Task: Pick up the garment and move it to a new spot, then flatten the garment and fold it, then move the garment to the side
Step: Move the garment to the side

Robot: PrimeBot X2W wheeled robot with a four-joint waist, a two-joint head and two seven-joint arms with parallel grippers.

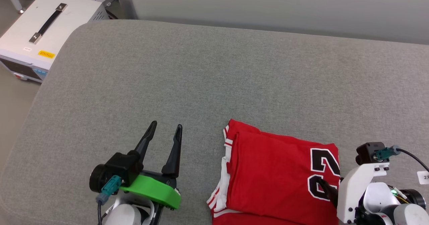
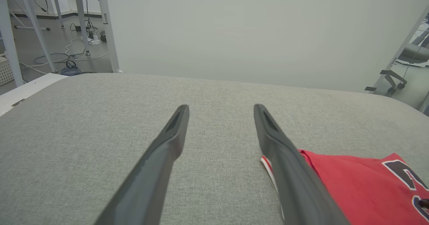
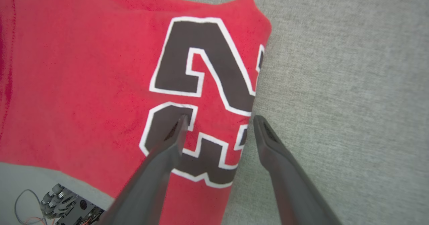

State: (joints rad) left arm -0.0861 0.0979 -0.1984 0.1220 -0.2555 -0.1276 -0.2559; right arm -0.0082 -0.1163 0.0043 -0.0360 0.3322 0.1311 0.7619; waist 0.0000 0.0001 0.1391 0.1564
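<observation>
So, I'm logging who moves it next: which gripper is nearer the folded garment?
Right. The right gripper, open, spans the numbered edge of the garment; the left gripper, open, is apart from it over grey cushion.

Head overhead, wrists low; garment [image 1: 278,171] in all

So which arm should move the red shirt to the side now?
Right, probably. The right gripper is open with one finger over the edge of the folded red shirt and one just off it. The left gripper is open over bare grey surface beside the shirt.
</observation>
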